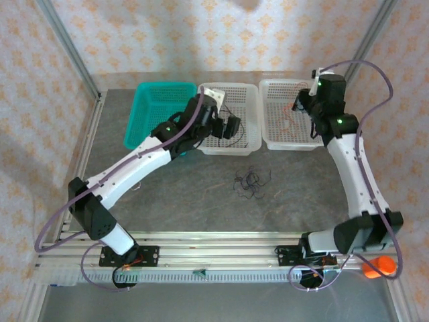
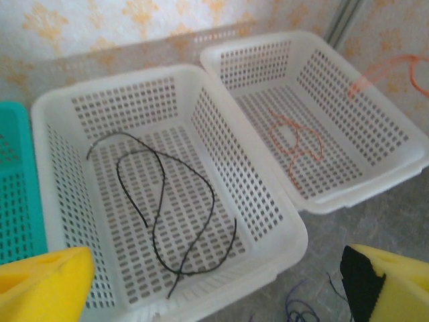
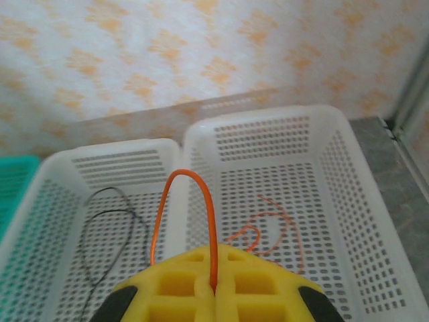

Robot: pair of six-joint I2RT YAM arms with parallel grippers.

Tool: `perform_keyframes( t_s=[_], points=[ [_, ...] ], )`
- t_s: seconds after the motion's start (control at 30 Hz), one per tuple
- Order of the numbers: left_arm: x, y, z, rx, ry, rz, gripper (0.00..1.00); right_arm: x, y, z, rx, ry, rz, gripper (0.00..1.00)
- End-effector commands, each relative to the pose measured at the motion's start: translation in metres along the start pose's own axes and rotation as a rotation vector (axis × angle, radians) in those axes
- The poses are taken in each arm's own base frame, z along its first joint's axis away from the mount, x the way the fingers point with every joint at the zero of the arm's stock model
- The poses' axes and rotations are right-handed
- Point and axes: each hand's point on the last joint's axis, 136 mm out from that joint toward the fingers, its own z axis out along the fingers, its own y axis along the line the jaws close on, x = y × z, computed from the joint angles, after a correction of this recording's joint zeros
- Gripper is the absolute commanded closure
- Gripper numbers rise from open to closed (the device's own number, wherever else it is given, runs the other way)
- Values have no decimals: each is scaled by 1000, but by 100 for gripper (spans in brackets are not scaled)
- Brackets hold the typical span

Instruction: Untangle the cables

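1. Table (image 1: 167, 194): grey, with three baskets in a row at its far edge.
2. Teal basket (image 1: 144, 114): on the left.
3. Middle basket (image 2: 50, 154): white. It holds two black cables (image 2: 213, 201), loose on the floor under your left gripper (image 1: 226, 127), whose jaws are spread wide and empty.
4. Right basket (image 1: 275, 107): white, with one orange cable (image 2: 293, 157) on its floor.
5. Your right gripper (image 3: 214, 282): above the right basket, pinching a second orange cable (image 3: 210, 228) that arches up.
6. Tangle (image 1: 248, 182): dark cables on the table, apart from both grippers.

Smooth black cables (image 2: 213, 200), white plastic baskets (image 2: 120, 106), matt grey table (image 1: 201, 198)
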Motion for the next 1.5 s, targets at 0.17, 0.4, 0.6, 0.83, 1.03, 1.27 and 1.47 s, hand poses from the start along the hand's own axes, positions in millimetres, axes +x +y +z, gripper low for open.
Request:
perform_keyframes(
  t_s=[0.17,0.4,0.6,0.83,1.03,1.27,1.47],
  points=[
    [32,-33,10,20,24,-26,5,-1,-41,62,228,99,221,100],
    [66,-50,21,87,64,-90,6,37,-26,94,136,220,239,100],
    [92,-66,29,118,111,-83,7,59,-35,114,166,242,211,100],
    [119,-70,37,115,162,-84,7,107,-54,151,279,400,253,100],
    [141,-79,42,166,214,-63,10,128,-60,164,323,462,270,93],
    [158,-77,45,165,251,-57,15,121,-58,161,317,450,281,61],
    [163,-75,46,158,264,-67,20,97,-57,146,317,402,279,41]
  ],
)
